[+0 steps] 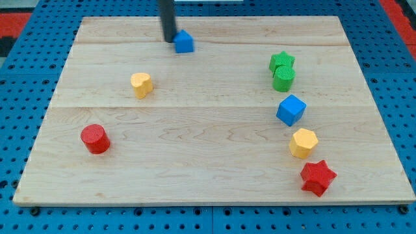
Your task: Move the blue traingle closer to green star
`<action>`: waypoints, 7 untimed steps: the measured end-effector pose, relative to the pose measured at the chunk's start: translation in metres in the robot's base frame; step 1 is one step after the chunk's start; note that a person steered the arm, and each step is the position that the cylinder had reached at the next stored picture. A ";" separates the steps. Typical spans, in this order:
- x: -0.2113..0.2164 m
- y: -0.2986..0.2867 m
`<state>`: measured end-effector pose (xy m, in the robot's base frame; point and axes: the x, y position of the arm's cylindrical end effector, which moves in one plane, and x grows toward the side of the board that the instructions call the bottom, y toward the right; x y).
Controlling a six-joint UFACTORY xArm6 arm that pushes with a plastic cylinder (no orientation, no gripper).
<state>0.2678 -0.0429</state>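
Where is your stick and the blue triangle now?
My tip touching blue triangle, its left side. Green star far right. Nothing between them.

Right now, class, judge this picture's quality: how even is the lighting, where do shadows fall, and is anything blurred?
Camera view: lighting soft and even, no glare on the board; only faint shadows hug the blocks, such as the red cylinder; the other blocks look sharp, but the blue triangle and the rod are blurred; the rod is cut off at the view's top, my tip just left of the blue triangle.
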 end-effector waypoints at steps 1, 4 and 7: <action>0.010 0.061; 0.045 0.002; 0.069 0.071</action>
<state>0.3364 0.0277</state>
